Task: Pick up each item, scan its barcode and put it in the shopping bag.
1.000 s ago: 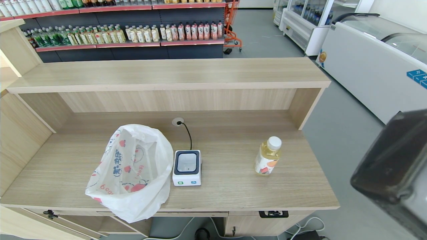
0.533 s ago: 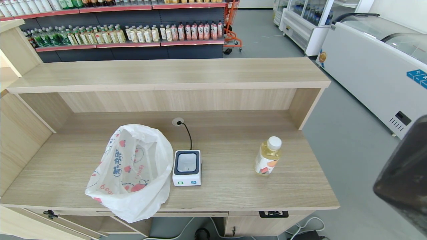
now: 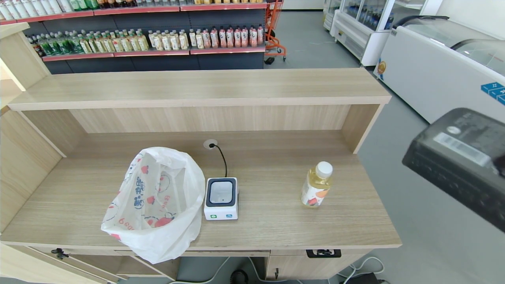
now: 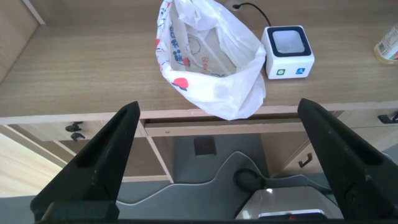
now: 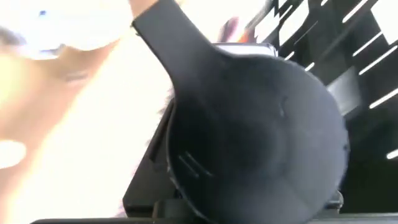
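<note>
A clear bottle (image 3: pixel 317 184) of yellow drink with a white cap stands upright on the right part of the wooden counter (image 3: pixel 276 228). The white barcode scanner (image 3: pixel 221 198) sits mid-counter, and the scanner (image 4: pixel 287 51) has its window facing up. To its left the white shopping bag (image 3: pixel 156 201) stands with its mouth agape; the bag (image 4: pixel 211 59) hangs a little over the front edge. My left gripper (image 4: pixel 217 155) is open, well above counter height, in front of the counter and short of the bag. My right arm (image 3: pixel 457 165) hovers off the counter's right end, apart from the bottle. My right gripper (image 5: pixel 255 137) is a dark blur.
A raised wooden shelf (image 3: pixel 197 88) runs along the back of the counter, with side walls at both ends. The scanner's black cable (image 3: pixel 221 156) leads to a hole in the counter. Store shelves and freezers stand behind and to the right.
The right arm at the picture's right edge swung outward, then came back and turned, showing a labelled face. Bottle, scanner and bag have not moved.
</note>
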### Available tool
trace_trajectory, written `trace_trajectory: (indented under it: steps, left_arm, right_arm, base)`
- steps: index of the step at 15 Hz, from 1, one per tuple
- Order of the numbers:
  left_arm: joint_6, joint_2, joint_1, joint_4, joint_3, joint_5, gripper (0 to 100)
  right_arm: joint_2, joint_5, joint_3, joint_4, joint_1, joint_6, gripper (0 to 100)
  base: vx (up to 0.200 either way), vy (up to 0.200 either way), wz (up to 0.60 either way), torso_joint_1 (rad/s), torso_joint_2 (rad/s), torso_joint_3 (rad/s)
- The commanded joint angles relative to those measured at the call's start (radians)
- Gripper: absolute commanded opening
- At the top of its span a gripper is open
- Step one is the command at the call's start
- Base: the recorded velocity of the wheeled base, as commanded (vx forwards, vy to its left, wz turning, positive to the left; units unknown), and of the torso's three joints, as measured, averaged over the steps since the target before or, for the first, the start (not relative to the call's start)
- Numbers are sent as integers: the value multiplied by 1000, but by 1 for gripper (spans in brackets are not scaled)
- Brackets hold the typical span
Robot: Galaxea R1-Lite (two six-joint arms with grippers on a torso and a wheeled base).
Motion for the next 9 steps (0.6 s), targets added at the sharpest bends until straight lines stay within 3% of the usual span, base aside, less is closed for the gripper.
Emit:
trace_trajectory:
  steps: [1,2,5,6,7,9]
  left_arm:
    - [0,0,0,0,0,0,100]
    - [0,0,0,0,0,0,100]
    - [0,0,0,0,0,0,100]
    - [0,0,0,0,0,0,100]
    - [0,0,0,0,0,0,100]
    - [0,0,0,0,0,0,100]
  right_arm:
    - [-82,-251,19,49,-115,388,0]
    - [-91,-271,14,123,-123,594,0]
    - [-79,-235,-60,192,-149,942,0]
    - [-88,-249,-101,181,-157,1325,0]
    - [-85,-307,-116,178,-197,1627,0]
    - [-51,-355,-83,173,-212,2081,0]
  base:
    - [0,0,0,0,0,0]
    - [0,0,0,0,0,0]
    - [0,0,0,0,0,0]
    - [0,0,0,0,0,0]
    - [0,0,0,0,0,0]
    - [0,0,0,0,0,0]
